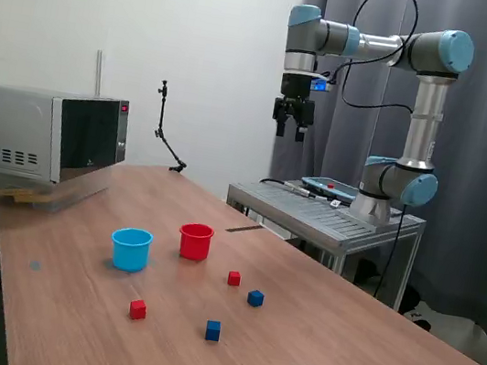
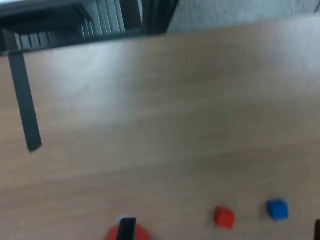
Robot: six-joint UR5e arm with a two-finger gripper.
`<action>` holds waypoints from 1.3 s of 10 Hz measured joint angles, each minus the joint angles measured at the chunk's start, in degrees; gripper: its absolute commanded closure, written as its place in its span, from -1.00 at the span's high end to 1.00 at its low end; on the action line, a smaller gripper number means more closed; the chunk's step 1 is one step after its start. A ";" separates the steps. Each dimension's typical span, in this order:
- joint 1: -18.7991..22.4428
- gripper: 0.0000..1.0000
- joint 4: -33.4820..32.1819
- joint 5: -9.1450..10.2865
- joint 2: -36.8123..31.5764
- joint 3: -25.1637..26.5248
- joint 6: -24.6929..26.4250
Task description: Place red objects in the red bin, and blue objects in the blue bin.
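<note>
My gripper [image 1: 289,135] hangs high above the far side of the wooden table [image 1: 338,346], open and empty, far from every object. The red cup [image 1: 195,241] and the light-blue cup [image 1: 130,248] stand upright side by side near the table's middle. One red cube [image 1: 234,278] and one dark blue cube [image 1: 255,298] lie just to the exterior view's right of the red cup. A second red cube [image 1: 138,309] and a second blue cube [image 1: 214,330] lie nearer the front. The wrist view shows a red cube [image 2: 224,217], a blue cube [image 2: 277,209], the red cup's rim [image 2: 142,234] and two dark fingertips [image 2: 127,226].
A microwave [image 1: 47,135] stands at the exterior view's left end of the table. A thin black stand [image 1: 165,138] is at the back. The arm's metal base table [image 1: 326,216] adjoins the far edge. A dark strip [image 1: 243,229] lies near that edge and also shows in the wrist view [image 2: 25,100].
</note>
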 measured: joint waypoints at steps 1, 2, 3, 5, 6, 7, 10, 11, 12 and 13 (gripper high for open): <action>0.27 1.00 -3.00 0.05 2.21 -1.04 3.39; 0.96 1.00 -5.60 0.08 4.71 -2.04 6.40; 2.43 1.00 -7.94 0.09 7.46 -2.90 8.87; 7.88 1.00 -12.30 0.05 13.15 -3.50 12.48; 10.59 1.00 -14.30 0.03 15.55 -3.31 13.40; 12.62 1.00 -15.84 0.02 17.56 -2.92 14.84; 15.05 1.00 -18.51 -0.30 21.07 -2.36 24.59; 15.23 1.00 -19.30 -0.49 22.01 -2.45 27.28; 15.30 1.00 -20.20 -0.54 23.08 -2.55 28.80; 15.32 1.00 -21.28 -0.54 24.30 -2.69 29.71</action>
